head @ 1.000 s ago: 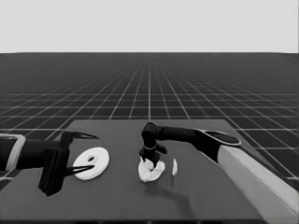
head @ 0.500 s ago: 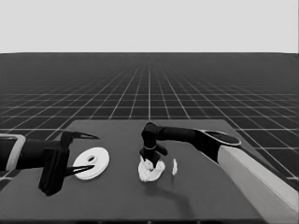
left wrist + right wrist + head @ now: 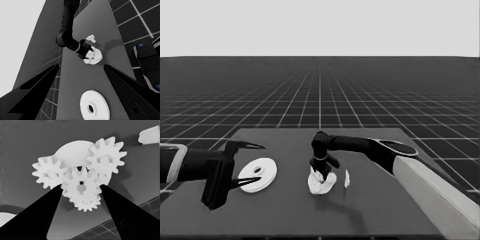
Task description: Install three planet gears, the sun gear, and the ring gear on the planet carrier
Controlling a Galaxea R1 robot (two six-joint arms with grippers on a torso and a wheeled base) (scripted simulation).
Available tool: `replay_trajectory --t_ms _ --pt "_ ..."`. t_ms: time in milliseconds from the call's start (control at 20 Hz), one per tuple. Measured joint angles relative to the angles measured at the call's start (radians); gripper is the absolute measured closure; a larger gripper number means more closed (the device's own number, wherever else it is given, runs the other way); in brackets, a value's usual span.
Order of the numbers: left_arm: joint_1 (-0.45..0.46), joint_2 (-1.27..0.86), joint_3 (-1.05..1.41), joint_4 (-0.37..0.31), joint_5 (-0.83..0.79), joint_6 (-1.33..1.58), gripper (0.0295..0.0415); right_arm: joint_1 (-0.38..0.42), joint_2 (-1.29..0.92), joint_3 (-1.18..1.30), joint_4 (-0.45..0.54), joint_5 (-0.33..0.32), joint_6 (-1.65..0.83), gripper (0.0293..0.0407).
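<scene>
The smaller round part (image 3: 321,184) lies mid-table with gears on it. In the right wrist view it (image 3: 72,151) carries one gear at one side (image 3: 48,173), another opposite (image 3: 106,158), a middle gear (image 3: 81,185) and a further gear (image 3: 86,205) partly hidden under the middle one. My right gripper (image 3: 321,170) points down onto this stack; its fingers (image 3: 50,205) touch both sides of the middle gear. The larger round part (image 3: 258,174) lies flat at the left, under the open fingers of my waiting left gripper (image 3: 258,163), not held.
A thin white piece (image 3: 346,178) lies just right of the gear stack, also visible from the right wrist (image 3: 150,134). Dark machinery with blue lights (image 3: 147,62) stands past the table's edge. The right arm's pale grey part (image 3: 435,195) crosses the lower right.
</scene>
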Motion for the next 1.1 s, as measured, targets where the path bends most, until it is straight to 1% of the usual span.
replay_trajectory --t_ms 1100 --pt "0.000 0.000 0.000 0.000 0.000 0.000 0.0326 0.000 0.000 0.000 0.000 0.000 0.230 0.0389"
